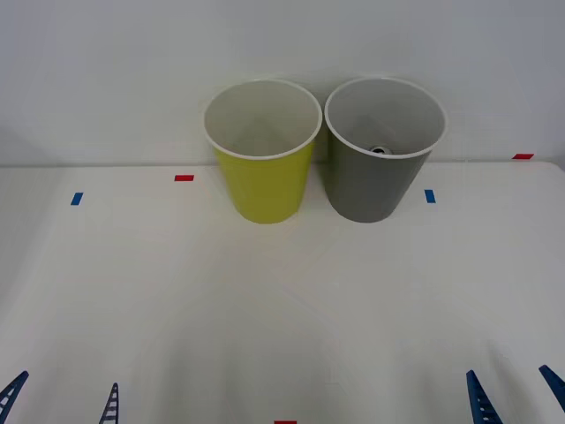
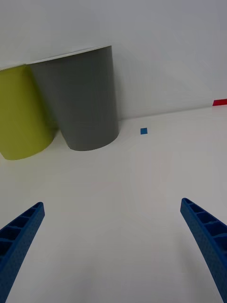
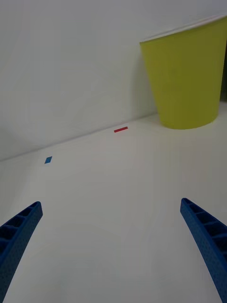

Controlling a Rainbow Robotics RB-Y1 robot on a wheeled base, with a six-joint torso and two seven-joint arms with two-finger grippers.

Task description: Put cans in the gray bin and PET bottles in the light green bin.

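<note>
Both wide open, empty: left end effector (image 3: pixel 111 246), right end effector (image 2: pixel 112 246).

My left gripper (image 1: pixel 62 402) and my right gripper (image 1: pixel 515 395) both hang low at the near edge of the front view, well apart on their own sides, each with its two blue ribbed fingers (image 3: pixel 205 241) spread wide and nothing held between them.
</note>
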